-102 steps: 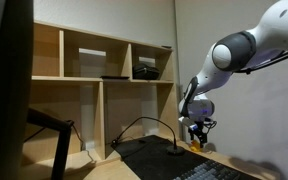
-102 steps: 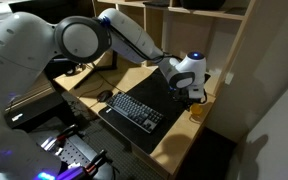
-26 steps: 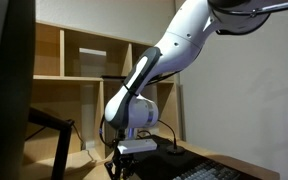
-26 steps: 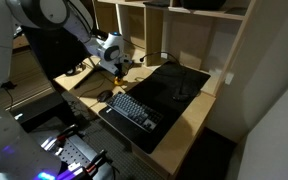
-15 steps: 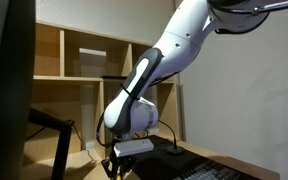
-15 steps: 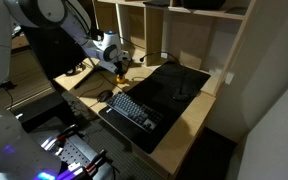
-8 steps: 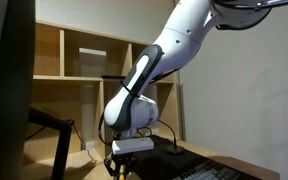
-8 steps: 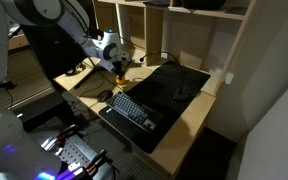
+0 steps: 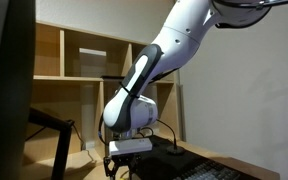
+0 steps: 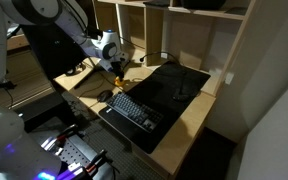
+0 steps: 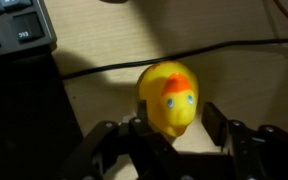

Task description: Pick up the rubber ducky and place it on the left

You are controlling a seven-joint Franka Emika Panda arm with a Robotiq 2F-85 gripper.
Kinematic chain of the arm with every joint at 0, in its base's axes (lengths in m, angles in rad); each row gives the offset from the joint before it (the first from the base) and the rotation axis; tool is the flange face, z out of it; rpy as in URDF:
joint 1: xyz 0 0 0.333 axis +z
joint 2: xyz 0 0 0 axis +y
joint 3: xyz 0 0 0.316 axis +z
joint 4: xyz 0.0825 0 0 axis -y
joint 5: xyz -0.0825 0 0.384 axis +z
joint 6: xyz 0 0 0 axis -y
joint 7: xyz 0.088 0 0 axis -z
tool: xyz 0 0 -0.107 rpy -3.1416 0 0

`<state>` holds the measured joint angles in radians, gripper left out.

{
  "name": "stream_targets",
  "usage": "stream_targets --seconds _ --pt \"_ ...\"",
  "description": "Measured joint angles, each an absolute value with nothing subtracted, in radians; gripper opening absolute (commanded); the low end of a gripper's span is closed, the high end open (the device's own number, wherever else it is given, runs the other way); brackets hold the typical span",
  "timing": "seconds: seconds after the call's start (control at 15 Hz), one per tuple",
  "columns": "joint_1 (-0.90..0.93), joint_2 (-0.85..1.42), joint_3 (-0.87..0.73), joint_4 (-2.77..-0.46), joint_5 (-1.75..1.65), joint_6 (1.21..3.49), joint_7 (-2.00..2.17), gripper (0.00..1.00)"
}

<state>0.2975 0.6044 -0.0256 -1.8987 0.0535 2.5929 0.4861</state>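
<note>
The rubber ducky (image 11: 167,98) is small and bright yellow with an orange beak. In the wrist view it stands on the wooden desk between my fingers. My gripper (image 11: 176,122) is open: the right finger (image 11: 215,113) stands clear of the duck with a strip of desk showing between them, and the left finger (image 11: 137,128) is close against its side. In both exterior views the gripper (image 9: 119,166) (image 10: 119,67) hangs low over the desk's left part, beside the black mat. The duck shows as a small yellow shape in the second.
A black desk mat (image 10: 174,85) carries a keyboard (image 10: 136,110), with a mouse (image 10: 105,96) beside it. A dark cable (image 11: 199,50) runs across the desk just beyond the duck. Wooden shelves (image 9: 94,65) stand behind. A keyboard corner (image 11: 14,30) shows top left in the wrist view.
The jaws have narrowed from fully open to partly open around the duck. The arm has moved across the desk and now hangs low over the desk's left part.
</note>
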Motion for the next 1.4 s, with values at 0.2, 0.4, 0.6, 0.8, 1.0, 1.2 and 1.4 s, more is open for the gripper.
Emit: stream_targets --seconds 0.2,0.4,0.6,0.8,1.0,1.2,1.4 --pt "0.316 0.604 -0.045 -1.899 0.03 2.605 0.524 1.0" --pt "0.302 0.603 -0.018 -1.899 0.06 2.578 0.504 1.0" --pt "0.272 0.596 0.033 -1.898 0.126 2.481 0.472 1.0" --pt "0.274 0.585 0.031 -1.9 0.14 2.481 0.525 1.0" --pt "0.298 0.581 -0.002 -1.903 0.125 2.529 0.652 1.0" --pt "0.34 0.581 -0.055 -1.906 0.063 2.544 0.796 1.0" --pt "0.343 0.581 -0.054 -1.909 0.058 2.543 0.81 1.0"
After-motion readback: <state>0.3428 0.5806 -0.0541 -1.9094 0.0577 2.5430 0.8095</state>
